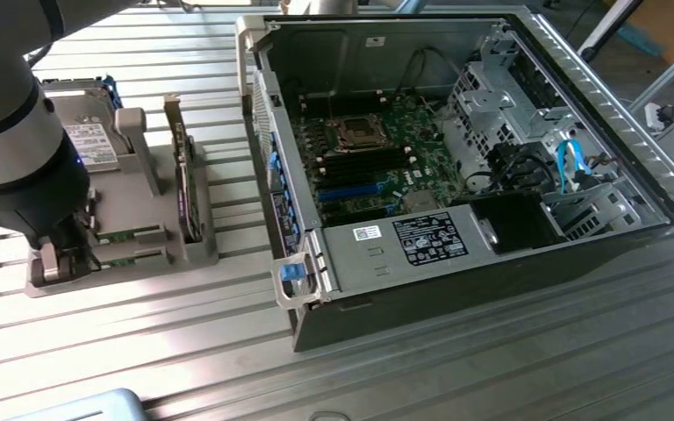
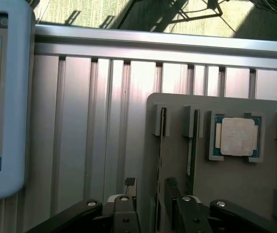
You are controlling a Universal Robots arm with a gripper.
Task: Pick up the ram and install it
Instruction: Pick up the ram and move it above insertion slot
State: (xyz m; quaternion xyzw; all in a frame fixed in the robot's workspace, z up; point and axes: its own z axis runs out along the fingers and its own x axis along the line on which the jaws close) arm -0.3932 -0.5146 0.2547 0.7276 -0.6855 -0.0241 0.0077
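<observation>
The ram (image 2: 158,160) is a thin green stick standing on edge in a slot of the grey parts holder (image 2: 225,194), near the holder's edge. My gripper (image 2: 155,216) is over it with one dark finger on each side and a gap showing to both, so it is open and not gripping. In the exterior view the gripper (image 1: 62,261) is down at the front corner of the holder (image 1: 150,263), at the end of the ram (image 1: 138,255). A second green stick (image 2: 190,155) stands in the neighbouring slot.
A square silvery processor (image 2: 237,137) lies in its pocket on the holder. A hard drive (image 1: 91,140) and a dark expansion card (image 1: 185,184) also stand in the holder. The open computer case (image 1: 455,263) with its motherboard (image 1: 372,162) lies on the exterior view's right. A light blue device (image 2: 2,97) lies beside the holder.
</observation>
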